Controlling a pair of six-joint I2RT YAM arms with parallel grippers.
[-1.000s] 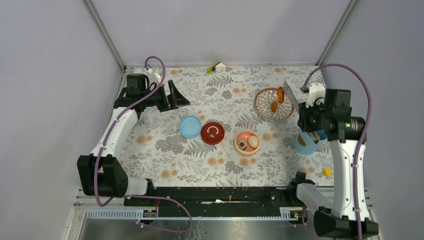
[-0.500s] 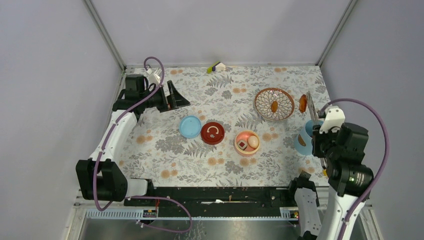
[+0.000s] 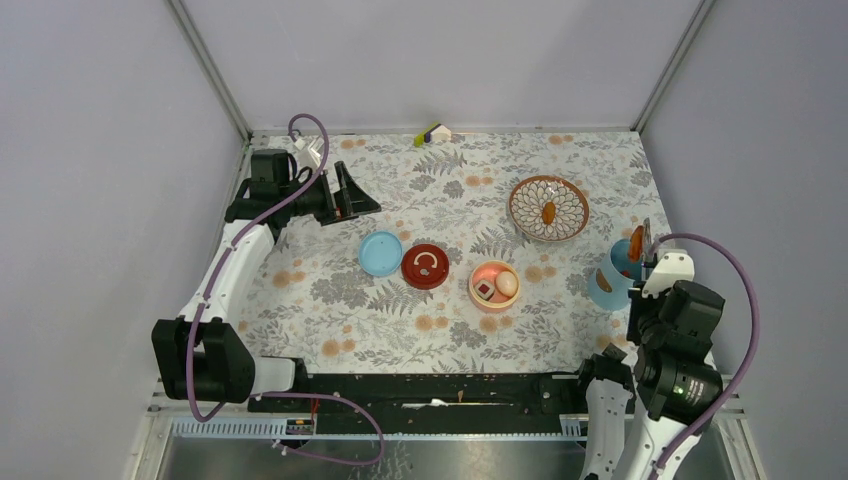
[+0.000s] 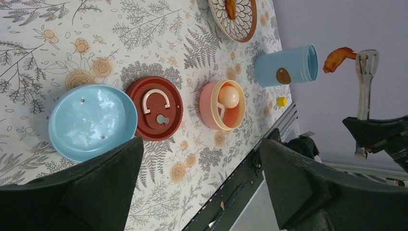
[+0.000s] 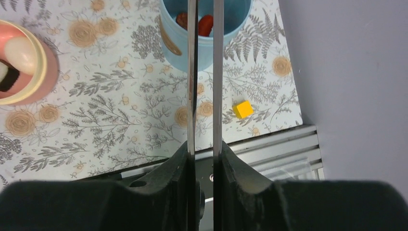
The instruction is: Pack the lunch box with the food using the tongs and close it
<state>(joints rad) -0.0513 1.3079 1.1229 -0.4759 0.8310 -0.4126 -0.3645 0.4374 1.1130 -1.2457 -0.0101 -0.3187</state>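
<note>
At the table's (image 3: 450, 175) ten o'clock, the left gripper (image 3: 352, 198) hovers with its jaws wide apart, holding nothing. Toward its four o'clock lies the light-blue disc (image 3: 380, 253), with the red-brown lid (image 3: 425, 266) just beside it at three o'clock. Next comes the salmon-pink bowl (image 3: 472, 285), holding the white egg (image 3: 507, 283) and a dark chunk (image 3: 485, 290). At the bowl's one o'clock, the patterned dish (image 3: 517, 205) carries one orange piece (image 3: 548, 212). Near the table's four o'clock edge, the light-blue shell (image 3: 603, 285) stands upright. The tongs (image 5: 191, 72), clamped in the right gripper (image 5: 204, 154), hold an orange-red strip (image 4: 339, 57) at their tips above its mouth. A yellow cube (image 5: 243, 109) sits at the shell's five o'clock.
</note>
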